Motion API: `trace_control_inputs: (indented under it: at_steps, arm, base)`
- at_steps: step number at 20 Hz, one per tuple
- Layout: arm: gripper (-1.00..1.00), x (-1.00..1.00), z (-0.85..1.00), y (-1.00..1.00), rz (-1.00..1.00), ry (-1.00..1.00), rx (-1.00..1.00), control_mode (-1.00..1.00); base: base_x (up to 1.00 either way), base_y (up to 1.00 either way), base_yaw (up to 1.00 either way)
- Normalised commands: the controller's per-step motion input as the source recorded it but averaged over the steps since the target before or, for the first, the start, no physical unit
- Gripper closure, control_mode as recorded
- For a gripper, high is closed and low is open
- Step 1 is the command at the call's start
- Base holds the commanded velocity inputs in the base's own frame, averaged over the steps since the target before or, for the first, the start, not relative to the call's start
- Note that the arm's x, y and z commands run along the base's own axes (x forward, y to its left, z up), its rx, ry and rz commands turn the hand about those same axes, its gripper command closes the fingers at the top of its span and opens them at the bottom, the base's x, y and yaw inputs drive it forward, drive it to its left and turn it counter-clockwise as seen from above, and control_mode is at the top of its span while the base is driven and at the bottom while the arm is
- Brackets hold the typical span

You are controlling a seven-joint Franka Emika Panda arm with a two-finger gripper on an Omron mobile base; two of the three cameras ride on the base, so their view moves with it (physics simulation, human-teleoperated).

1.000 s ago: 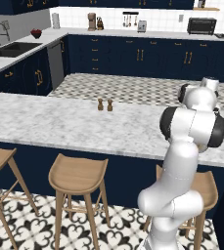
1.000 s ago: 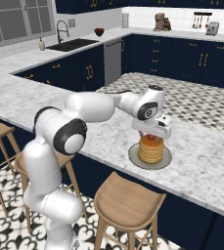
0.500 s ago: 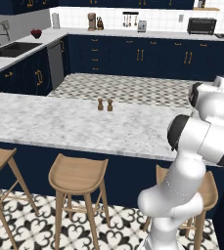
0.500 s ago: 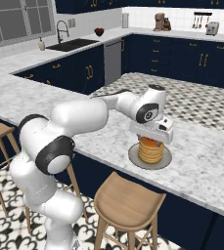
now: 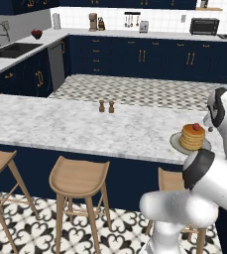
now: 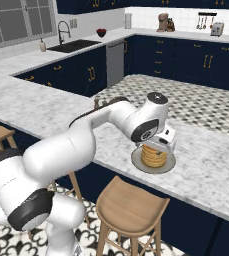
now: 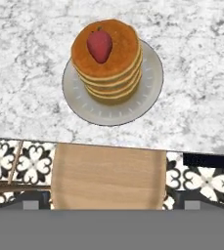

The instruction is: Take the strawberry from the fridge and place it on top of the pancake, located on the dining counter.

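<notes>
Lifted off the pancake (image 7: 107, 61), tool (image 6: 161, 142) gapes wide, empty.

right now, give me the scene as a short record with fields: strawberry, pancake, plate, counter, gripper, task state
strawberry: red, lying on top of the pancake, free of the gripper
pancake: short golden stack, centred on its plate
plate: round grey plate near the stool-side edge of the dining counter
dining counter: white-grey marble top, two small shakers standing further along it
stool: wooden seat just below the plate's edge
gripper: open, holding nothing, beside the stack
task state: strawberry looks placed; nothing left but to withdraw
</notes>
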Motion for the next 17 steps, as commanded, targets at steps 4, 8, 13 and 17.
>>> trace_control_inputs:
  at_steps: [4,8,13,17]
  arm:
    - [-1.00,-0.33,0.68,0.43,-0.03,-0.21,-0.08,-1.00]
    - [-1.00,-0.11,0.74,0.41,-0.04,-0.16,-0.11,-1.00]
    - [-1.00,-0.02,0.24,0.32,-0.01,-0.05,-0.04,-1.00]
    - [-1.00,0.00,0.00,0.10,0.00,0.00,0.00,-1.00]
  base:
    - [0.00,0.00,0.00]
    - [0.00,0.00,0.00]
    - [0.00,0.00,0.00]
    - [0.00,0.00,0.00]
